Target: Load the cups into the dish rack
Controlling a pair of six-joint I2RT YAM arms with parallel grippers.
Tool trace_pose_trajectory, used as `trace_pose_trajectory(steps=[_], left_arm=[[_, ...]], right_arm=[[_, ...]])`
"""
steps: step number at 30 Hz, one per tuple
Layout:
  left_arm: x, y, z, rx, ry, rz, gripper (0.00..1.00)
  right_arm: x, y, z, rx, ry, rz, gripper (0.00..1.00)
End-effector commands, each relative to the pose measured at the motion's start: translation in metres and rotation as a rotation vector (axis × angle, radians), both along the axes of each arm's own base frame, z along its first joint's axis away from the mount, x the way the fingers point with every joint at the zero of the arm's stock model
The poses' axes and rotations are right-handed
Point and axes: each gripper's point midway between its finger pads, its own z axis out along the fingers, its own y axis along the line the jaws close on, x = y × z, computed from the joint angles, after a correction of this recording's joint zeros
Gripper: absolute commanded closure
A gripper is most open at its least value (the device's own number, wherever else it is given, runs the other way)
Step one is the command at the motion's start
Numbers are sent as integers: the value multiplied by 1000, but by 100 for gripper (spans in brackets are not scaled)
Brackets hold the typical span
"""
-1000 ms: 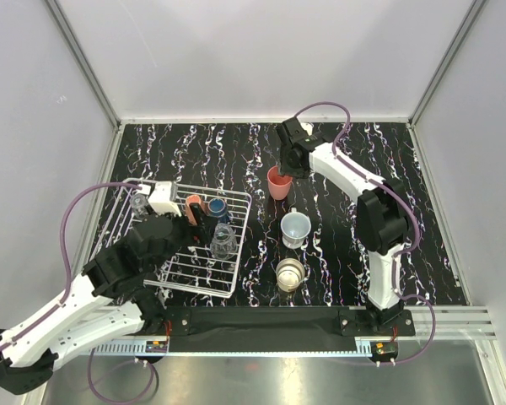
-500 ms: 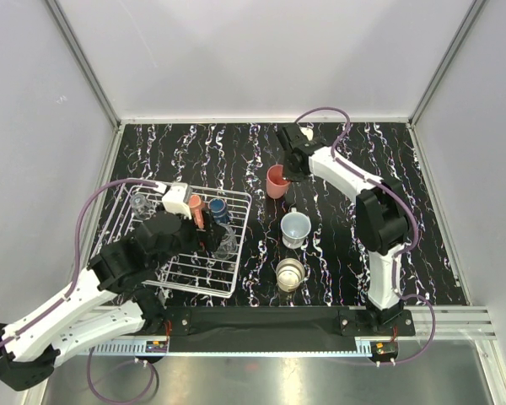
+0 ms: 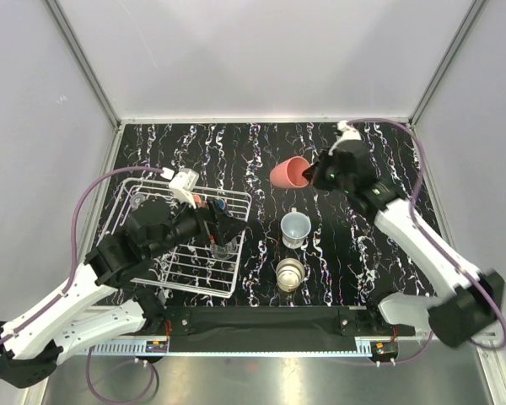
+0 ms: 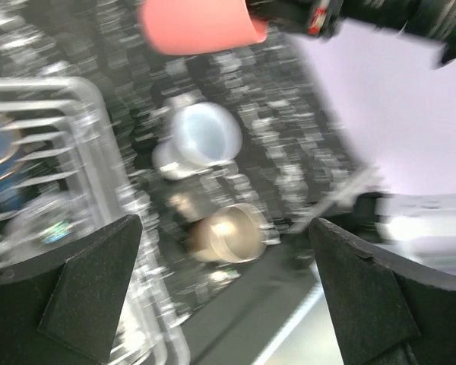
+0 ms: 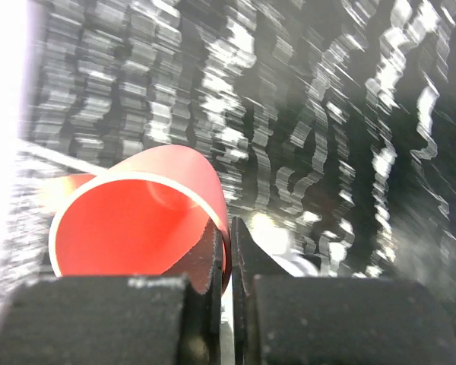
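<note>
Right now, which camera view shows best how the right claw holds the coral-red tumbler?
The right wrist view: close up, the right claw is shut on the rim of the coral-red tumbler. The top external view shows it tipped sideways, but small. The left wrist view shows only a blurred part.

The left arm reaches forward from its base with a bent elbow, and the left gripper (image 3: 226, 229) points toward the right, jaws spread wide. The right arm stretches long and high; the right gripper (image 3: 318, 175) pinches the rim of the coral-red tumbler (image 3: 288, 172).
</note>
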Motion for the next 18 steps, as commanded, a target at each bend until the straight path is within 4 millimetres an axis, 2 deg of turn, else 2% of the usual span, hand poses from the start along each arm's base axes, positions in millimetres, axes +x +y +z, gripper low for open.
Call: trace_pose_trajectory(steps=[1,2,3,5,6,7,8,9,14,18], left_arm=[[-26,-34,68,-254,-89,-223,1],[-29,-38,77,-304,-113,-248,1],[-36,-42,82,-350,-88,-286,1],[-40,-45,99,-445,-88,-307,1],[-43,-49,93,-461,-47,-321,1],[-45,-50,102,-529,-5,-325,1],[-45,-52,109,-580,-2,-335,1],[-46,-55,112,-635,70,-337,1],[-46,-64,131,-848,204,-387,1],[-41,-71,139,-963,334,-405,1]], right_arm=[[-29,10,64,163,-213,143,100],[-39,14,77,191,-264,192,100],[-49,13,76,207,-280,212,100],[-80,10,117,283,-438,292,100],[-89,10,118,296,-463,312,100],[-104,4,136,320,-532,326,100],[-112,4,146,333,-575,356,100],[-118,4,151,339,-598,370,100],[-143,8,178,392,-700,470,100],[-157,12,187,434,-765,539,100]])
